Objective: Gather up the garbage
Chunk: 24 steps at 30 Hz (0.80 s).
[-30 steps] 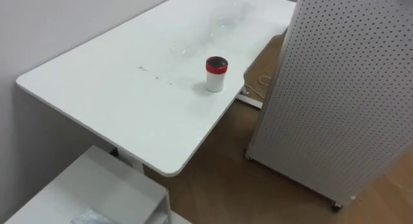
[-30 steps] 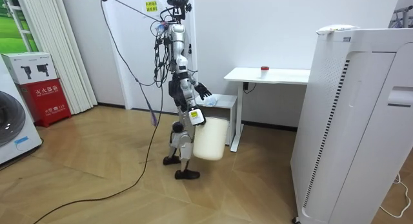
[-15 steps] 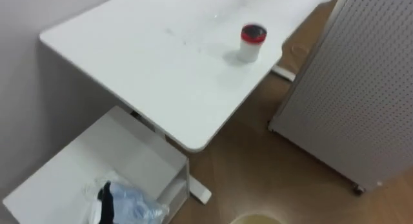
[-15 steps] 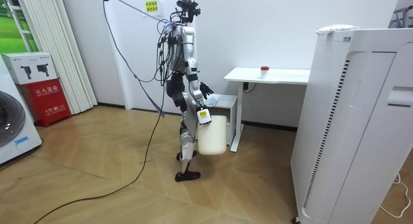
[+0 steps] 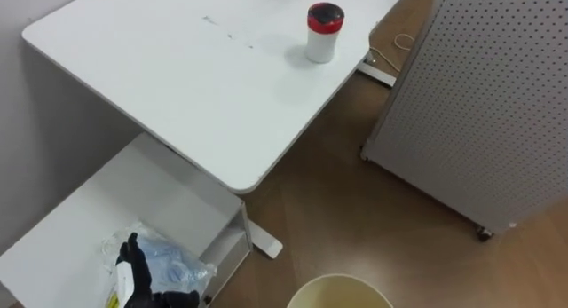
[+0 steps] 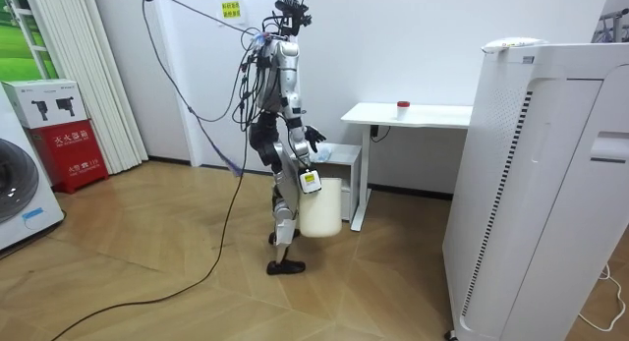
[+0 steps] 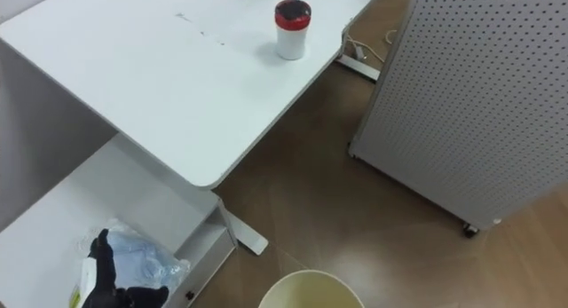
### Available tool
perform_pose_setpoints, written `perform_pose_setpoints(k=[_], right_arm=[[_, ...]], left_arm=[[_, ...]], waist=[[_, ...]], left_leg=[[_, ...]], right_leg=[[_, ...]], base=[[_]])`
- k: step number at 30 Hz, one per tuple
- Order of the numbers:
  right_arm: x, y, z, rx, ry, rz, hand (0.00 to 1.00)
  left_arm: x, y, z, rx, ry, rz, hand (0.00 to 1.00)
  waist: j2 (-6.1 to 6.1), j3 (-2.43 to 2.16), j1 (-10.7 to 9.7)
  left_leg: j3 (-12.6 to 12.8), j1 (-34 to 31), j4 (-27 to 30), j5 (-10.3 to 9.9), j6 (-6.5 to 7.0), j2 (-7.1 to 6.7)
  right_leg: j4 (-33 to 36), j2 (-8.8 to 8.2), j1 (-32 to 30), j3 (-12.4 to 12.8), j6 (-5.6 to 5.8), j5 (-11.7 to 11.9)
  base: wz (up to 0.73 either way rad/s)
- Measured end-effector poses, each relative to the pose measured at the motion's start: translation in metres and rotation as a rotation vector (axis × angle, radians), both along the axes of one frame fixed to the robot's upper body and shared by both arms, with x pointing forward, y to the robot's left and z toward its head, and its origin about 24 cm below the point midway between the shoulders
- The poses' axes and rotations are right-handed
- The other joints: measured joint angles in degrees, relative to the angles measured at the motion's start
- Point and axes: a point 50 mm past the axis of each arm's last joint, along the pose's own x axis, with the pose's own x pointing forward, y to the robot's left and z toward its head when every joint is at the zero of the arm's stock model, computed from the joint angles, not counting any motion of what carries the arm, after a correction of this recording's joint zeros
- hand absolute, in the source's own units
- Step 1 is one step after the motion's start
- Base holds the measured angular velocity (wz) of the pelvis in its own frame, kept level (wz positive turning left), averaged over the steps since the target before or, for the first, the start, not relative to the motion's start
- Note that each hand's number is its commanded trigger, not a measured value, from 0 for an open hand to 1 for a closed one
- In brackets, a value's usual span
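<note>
A crumpled clear bluish plastic bag (image 5: pixel 177 267) lies on a low white side table (image 5: pixel 106 219) at the lower left. My left hand (image 5: pixel 137 276) hovers over the bag's near edge, open with its fingers straight; I cannot tell whether it touches the bag. The rim of a cream waste bin (image 5: pixel 341 292) shows at the bottom edge. In the room view I stand beside the low table, and the bin (image 6: pixel 320 205) hangs at my right hand (image 6: pixel 304 173). A white cup with a red lid (image 5: pixel 324 31) stands on the white desk (image 5: pixel 177 77).
A white perforated panel on wheels (image 5: pixel 479 104) stands on the right, close to the desk's corner. Wooden floor (image 5: pixel 373 219) lies between the desk, the panel and the bin. A cable (image 5: pixel 399 43) lies on the floor under the desk's far end.
The robot has stepped closer to the low table and the camera has tipped down. The bag, my left hand and the bin's rim have come into view.
</note>
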Motion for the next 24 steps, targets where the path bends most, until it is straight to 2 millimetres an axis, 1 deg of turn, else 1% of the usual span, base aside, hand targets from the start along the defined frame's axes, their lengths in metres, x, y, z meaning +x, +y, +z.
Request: perform_pose_setpoints(k=[1,4,8,11,13,15,17,19,20,21,24], right_arm=[[0.000,0.000,0.000,0.001,-0.002,0.001,1.00],[0.002,0.002,0.001,0.005,-0.009,0.012,1.00],[0.003,0.003,0.001,0.010,-0.013,0.028,1.00],[0.006,0.006,0.002,0.015,-0.019,0.048,1.00],[0.011,0.008,0.004,0.009,-0.027,0.080,1.00],[0.015,0.010,0.005,0.009,-0.033,0.095,1.00],[0.017,0.011,0.006,0.007,-0.034,0.105,1.00],[0.021,0.011,0.007,0.005,-0.042,0.105,1.00],[0.022,0.012,0.007,0.004,-0.043,0.105,1.00],[0.025,0.013,0.009,0.002,-0.051,0.106,1.00],[0.030,0.013,0.011,-0.003,-0.065,0.096,1.00]], left_arm=[[-0.001,0.000,-0.001,0.001,0.004,0.000,0.00],[-0.001,0.000,-0.001,0.001,0.010,0.001,0.00],[-0.002,0.000,-0.002,0.002,0.015,0.000,0.00],[-0.002,0.002,-0.004,0.013,0.035,-0.003,0.00],[0.001,0.002,-0.002,0.037,0.043,-0.026,0.00],[0.003,0.001,-0.003,0.045,0.055,-0.036,0.00],[0.003,0.001,-0.003,0.051,0.064,-0.044,0.00],[0.007,0.002,-0.001,0.058,0.057,-0.045,0.00],[0.008,0.004,0.000,0.063,0.054,-0.046,0.00],[0.010,0.007,0.003,0.074,0.047,-0.045,0.00],[0.016,0.007,0.007,0.084,0.031,-0.053,0.00]], waist=[[0.01,0.02,-0.19],[-0.17,0.16,-0.25],[-0.18,0.23,-0.25],[-0.44,0.49,-0.22],[-0.59,0.62,-0.25],[-0.63,0.65,-0.26],[-0.68,0.70,-0.53],[-0.58,0.81,-1.20],[-0.59,0.82,-1.40],[-0.76,1.12,-1.70],[-0.78,1.26,-1.98]], left_leg=[[-0.13,-0.27,0.13,-0.05,-0.08,0.04],[-0.33,-0.65,0.21,-0.10,-0.16,0.19],[-0.43,-0.68,0.12,-0.11,-0.17,0.27],[-0.43,-0.91,0.22,-0.11,-0.16,0.22],[-0.45,-2.25,0.82,-0.09,-0.15,0.31],[-0.46,-2.93,1.19,-0.10,-0.15,0.37],[-0.50,-3.37,1.29,-0.09,-0.13,0.32],[-1.25,-4.97,1.59,-0.07,-0.10,0.17],[-1.44,-5.43,1.62,-0.04,-0.08,0.16],[-1.63,-6.02,1.65,0.16,-0.07,0.08],[-1.80,-8.04,2.48,0.42,0.02,0.04]], right_leg=[[0.04,-0.01,-0.18,-0.48,-0.09,-0.06],[0.17,-0.03,-0.51,-0.90,-0.25,-0.17],[0.17,-0.17,-0.51,-1.26,-0.27,-0.18],[0.80,-0.31,-1.11,-1.39,-0.27,-0.25],[1.27,-0.29,-2.41,-1.41,-0.28,-0.34],[1.83,-0.34,-3.15,-1.42,-0.28,-0.34],[2.19,-0.64,-3.59,-2.22,-0.39,-0.40],[2.88,-1.07,-4.65,-3.61,-0.59,-0.67],[2.95,-1.07,-5.02,-3.79,-0.60,-0.67],[3.04,-1.10,-5.60,-3.91,-0.61,-0.68],[3.77,-1.43,-7.40,-4.64,-0.78,-0.88]], base=[[0.00],[0.03],[0.00],[0.00],[0.00],[0.00],[0.03],[0.15],[0.17],[0.11],[0.09]])
